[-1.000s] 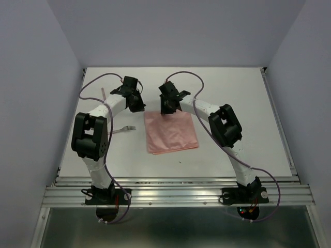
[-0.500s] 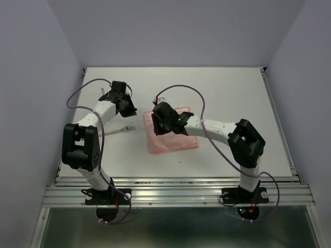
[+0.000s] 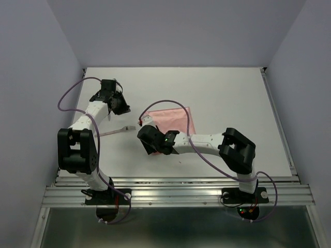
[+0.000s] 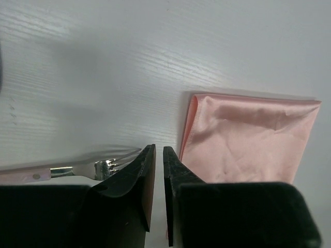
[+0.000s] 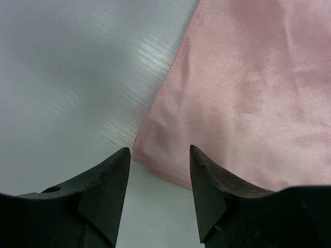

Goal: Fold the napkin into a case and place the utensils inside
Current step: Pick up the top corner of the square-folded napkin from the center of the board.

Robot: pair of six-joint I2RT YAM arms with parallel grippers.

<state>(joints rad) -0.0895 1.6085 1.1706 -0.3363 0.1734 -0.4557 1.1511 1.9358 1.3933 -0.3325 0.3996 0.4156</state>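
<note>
The salmon-pink napkin [image 3: 173,120] lies flat on the white table, folded to a rectangle. My right gripper [image 3: 146,137] is low over its near-left part and hides that part in the top view. In the right wrist view the right gripper [image 5: 159,150] is open, and its jaws straddle a corner of the napkin [image 5: 248,93] without touching it. The fork [image 3: 118,130] lies left of the napkin. My left gripper [image 3: 120,106] hangs beyond the fork. In the left wrist view the left gripper [image 4: 155,149] shows a slim empty gap, with the fork [image 4: 77,169] to its left and the napkin [image 4: 248,139] to its right.
White walls close the table on the left, back and right. A metal rail [image 3: 176,194] runs along the near edge by the arm bases. Purple cables loop off both arms.
My right arm has swung from the napkin's far edge to its near-left corner, and its jaws have widened. My left arm has drawn back to the left, and its jaws have parted slightly.
</note>
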